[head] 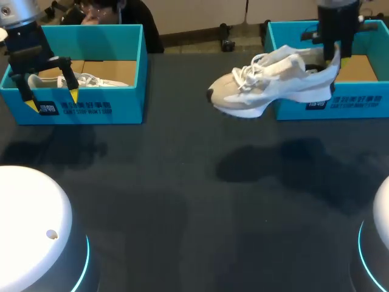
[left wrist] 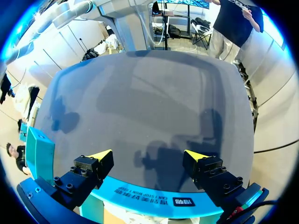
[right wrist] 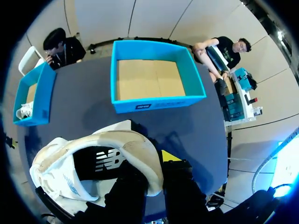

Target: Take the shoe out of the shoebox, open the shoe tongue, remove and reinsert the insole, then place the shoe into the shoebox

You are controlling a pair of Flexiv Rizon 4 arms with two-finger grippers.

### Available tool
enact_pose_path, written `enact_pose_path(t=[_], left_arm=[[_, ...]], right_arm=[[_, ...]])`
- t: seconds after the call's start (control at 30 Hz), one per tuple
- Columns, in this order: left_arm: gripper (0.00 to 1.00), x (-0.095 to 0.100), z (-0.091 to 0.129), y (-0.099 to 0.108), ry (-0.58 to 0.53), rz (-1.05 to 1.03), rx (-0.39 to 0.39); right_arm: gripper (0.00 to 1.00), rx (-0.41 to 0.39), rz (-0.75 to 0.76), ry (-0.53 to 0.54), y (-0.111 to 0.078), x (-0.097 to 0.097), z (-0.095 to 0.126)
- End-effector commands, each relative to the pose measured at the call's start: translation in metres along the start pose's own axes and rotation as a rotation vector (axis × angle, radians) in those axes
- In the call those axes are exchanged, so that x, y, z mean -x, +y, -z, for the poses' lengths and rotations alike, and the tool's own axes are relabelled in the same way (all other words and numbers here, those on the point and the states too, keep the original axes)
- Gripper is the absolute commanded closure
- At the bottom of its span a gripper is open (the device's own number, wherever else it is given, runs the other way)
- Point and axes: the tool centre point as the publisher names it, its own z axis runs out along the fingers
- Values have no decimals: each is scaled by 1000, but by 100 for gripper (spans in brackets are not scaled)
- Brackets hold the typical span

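Note:
A beige and white sneaker [head: 267,85] hangs in the air, toe pointing left, just in front of the right blue shoebox [head: 352,104]. My right gripper [head: 333,59] is shut on its heel collar. In the right wrist view the heel collar [right wrist: 133,144] sits between the fingers of the right gripper [right wrist: 149,168], and the right shoebox [right wrist: 156,100] shows a bare cardboard floor. My left gripper [head: 52,99] stands open over the front wall of the left blue shoebox [head: 91,108], holding nothing. In the left wrist view the left gripper [left wrist: 149,156] is spread wide above that wall [left wrist: 154,200].
A second white shoe [head: 91,79] lies inside the left shoebox, also seen as the white shoe [right wrist: 25,109] in the right wrist view. Dark tabletop [head: 182,201] stretches between and in front of both boxes. Two white round arm joints show at the near corners of the head view.

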Motion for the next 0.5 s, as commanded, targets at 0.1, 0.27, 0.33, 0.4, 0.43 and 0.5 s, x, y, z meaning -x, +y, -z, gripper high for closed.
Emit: enact_pose_path(t=[0.1,0.27,0.33,0.4,0.43,0.5], left_arm=[[0,0,-1,-1,-1,-1,5],[0,0,-1,-1,-1,-1,5],[0,0,-1,-1,-1,-1,5],[0,0,-1,-1,-1,-1,5],[0,0,-1,-1,-1,-1,5],[0,0,-1,-1,-1,-1,5]], right_arm=[[100,55,38,3,-29,-31,3],[100,43,48,6,-51,-56,4],[100,35,59,-5,-59,-65,5],[100,27,70,-12,-67,-75,6],[100,28,68,-5,-70,-79,7],[100,28,63,1,-75,-83,7]])
